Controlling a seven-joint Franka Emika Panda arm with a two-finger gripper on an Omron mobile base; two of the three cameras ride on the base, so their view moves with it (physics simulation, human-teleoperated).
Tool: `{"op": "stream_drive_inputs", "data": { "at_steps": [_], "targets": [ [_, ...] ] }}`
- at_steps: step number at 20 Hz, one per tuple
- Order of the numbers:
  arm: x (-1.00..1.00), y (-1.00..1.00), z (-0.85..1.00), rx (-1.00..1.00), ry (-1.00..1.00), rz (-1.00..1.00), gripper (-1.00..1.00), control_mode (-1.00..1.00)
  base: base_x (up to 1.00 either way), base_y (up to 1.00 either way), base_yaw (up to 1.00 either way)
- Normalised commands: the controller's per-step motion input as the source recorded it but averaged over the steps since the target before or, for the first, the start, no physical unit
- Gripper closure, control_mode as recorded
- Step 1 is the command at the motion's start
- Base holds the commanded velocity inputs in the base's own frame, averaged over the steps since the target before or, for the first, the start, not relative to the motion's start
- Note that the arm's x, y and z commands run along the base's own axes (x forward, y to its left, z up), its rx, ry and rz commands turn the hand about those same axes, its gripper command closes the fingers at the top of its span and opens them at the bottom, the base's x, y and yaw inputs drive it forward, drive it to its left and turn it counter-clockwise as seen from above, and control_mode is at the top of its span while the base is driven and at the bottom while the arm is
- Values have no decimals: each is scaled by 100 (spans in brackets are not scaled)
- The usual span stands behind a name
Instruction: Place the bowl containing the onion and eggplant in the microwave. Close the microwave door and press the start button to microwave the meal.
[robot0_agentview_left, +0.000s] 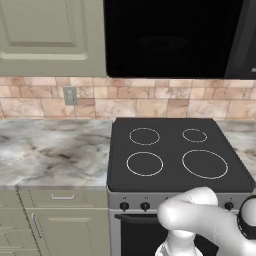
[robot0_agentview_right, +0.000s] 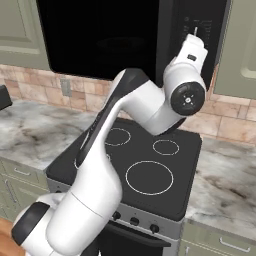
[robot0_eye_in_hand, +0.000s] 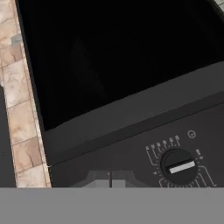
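Note:
The black microwave (robot0_agentview_left: 170, 37) hangs above the stove, and its door (robot0_agentview_right: 100, 40) lies flat against the front. Behind the dark glass a faint wide bowl (robot0_agentview_left: 162, 43) outline shows dimly; the onion and eggplant cannot be made out in it. My gripper (robot0_agentview_right: 195, 32) is raised to the microwave's control panel (robot0_agentview_right: 200, 20) at the right of the door, fingertips together and nothing between them. In the hand view the gripper (robot0_eye_in_hand: 110, 179) points at the panel just beside a round dial (robot0_eye_in_hand: 179, 166) with a white pointer. I cannot pick out a start button.
Under the microwave lies the black stovetop (robot0_agentview_left: 175, 150) with white rings and knobs along its front. Marble counter (robot0_agentview_left: 50, 150) runs on both sides, backed by a tan tile wall with an outlet (robot0_agentview_left: 70, 95). A dark object (robot0_agentview_right: 2, 97) sits at the far left.

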Motion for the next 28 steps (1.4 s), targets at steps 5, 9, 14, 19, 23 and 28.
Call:
{"op": "stream_drive_inputs", "data": {
  "at_steps": [5, 9, 14, 19, 23, 28],
  "targets": [
    [17, -3, 0, 9, 0, 0, 100, -100, 0, 0, 0],
    [23, -5, 0, 8, 0, 0, 100, -100, 0, 0, 0],
    [28, -18, -5, 9, 0, 0, 100, -100, 0, 0, 0],
    [26, -18, -14, 6, 0, 0, 100, -100, 0, 0, 0],
    [31, -13, -11, 5, 0, 0, 100, -100, 0, 0, 0],
    [30, -14, 0, 6, 0, 0, 100, -100, 0, 0, 0]
  ]
}}
